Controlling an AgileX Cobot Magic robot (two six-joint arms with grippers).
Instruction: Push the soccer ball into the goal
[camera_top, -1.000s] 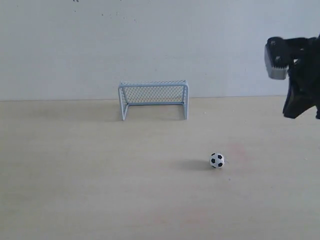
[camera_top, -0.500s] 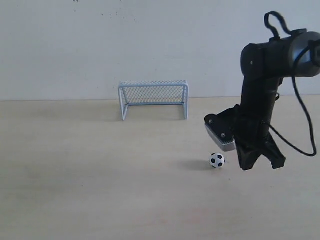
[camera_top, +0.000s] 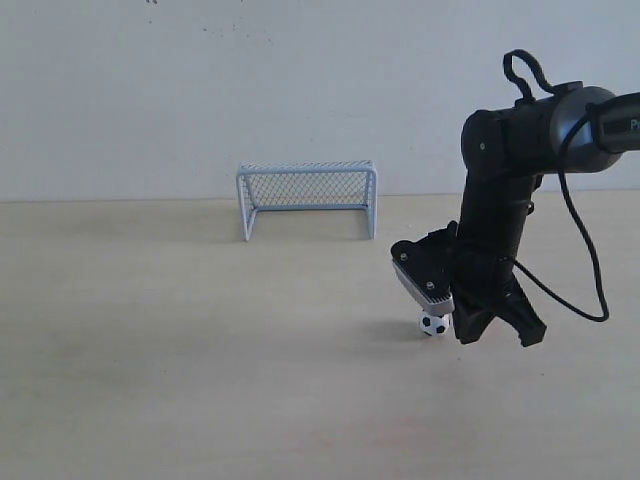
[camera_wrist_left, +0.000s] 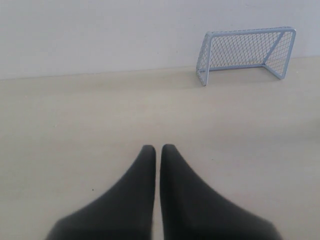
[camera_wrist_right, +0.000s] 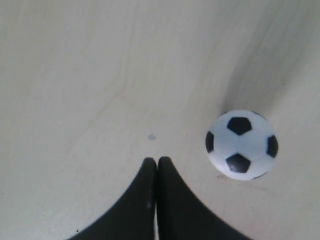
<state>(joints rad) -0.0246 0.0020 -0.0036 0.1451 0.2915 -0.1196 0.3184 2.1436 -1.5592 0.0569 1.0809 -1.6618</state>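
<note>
The soccer ball (camera_top: 433, 324), white with black patches, rests on the pale wooden table (camera_top: 200, 380), right of centre. My right gripper (camera_top: 478, 330) has come down just to the ball's right, fingers shut with nothing between them. The right wrist view shows the ball (camera_wrist_right: 241, 144) lying close beside the shut right gripper (camera_wrist_right: 157, 160), off to one side of it and apart from the tips. The goal (camera_top: 305, 168) stands at the table's far edge by the wall, opening towards me. My left gripper (camera_wrist_left: 157, 147) is shut and empty, with the goal (camera_wrist_left: 248, 33) ahead of it.
A plain white wall (camera_top: 300, 80) closes off the table behind the goal. The right arm's black cable (camera_top: 590, 270) loops out to its right. Bare tabletop lies between the ball and the goal.
My right arm swung in from the right edge and dropped down to the table beside the ball. The ball has barely moved.
</note>
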